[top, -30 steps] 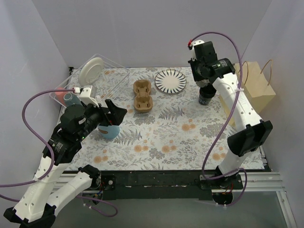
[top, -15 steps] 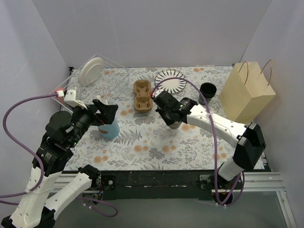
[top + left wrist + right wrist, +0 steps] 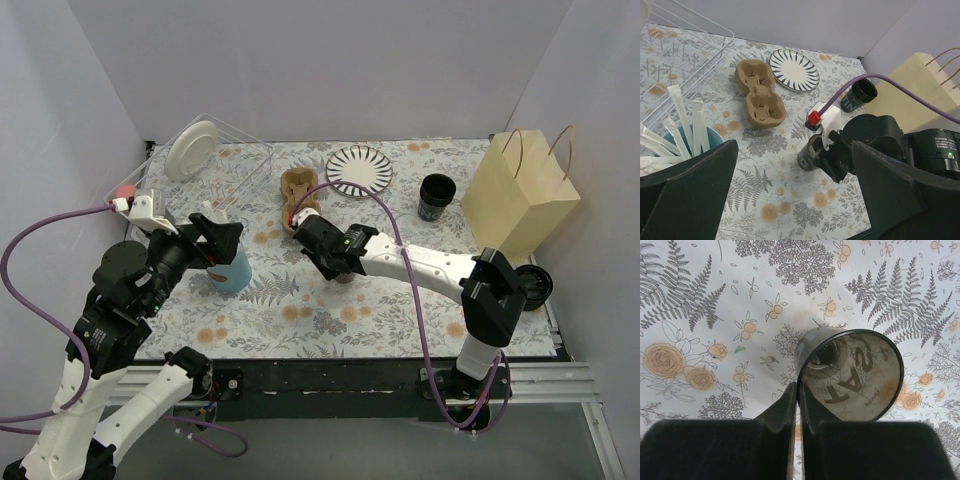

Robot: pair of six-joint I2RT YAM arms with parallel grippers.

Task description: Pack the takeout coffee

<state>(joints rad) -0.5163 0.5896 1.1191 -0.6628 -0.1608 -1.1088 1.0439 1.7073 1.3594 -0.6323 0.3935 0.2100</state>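
Two cups: a dark lidless disposable cup [image 3: 850, 375] is in the right hand. A second dark open cup [image 3: 436, 195] stands beside the tan paper bag [image 3: 525, 195].
Right hand [image 3: 798, 399]: pinched closed on the dark lidless disposable cup's rim, one finger inside, one outside.
Cup axis: about upright. Whether its base touches the table cannot be told.
Key relation: seen from overhead, the brown moulded cardboard cup carrier [image 3: 295, 185] lies near the right hand, at 11 o'clock. Its long axis runs 12 to 6, with its near well closest.
Nearer arm: the right. The next move looks like setting the cup down about where it is.
Left hand [image 3: 225, 240]: spread wide and empty, high above the light-blue cup of white straws [image 3: 235, 272].
Surface: flat floral-print table [image 3: 330, 310].
Room: a striped round plate [image 3: 360, 168] lies at 2 o'clock from the carrier, apart from it.
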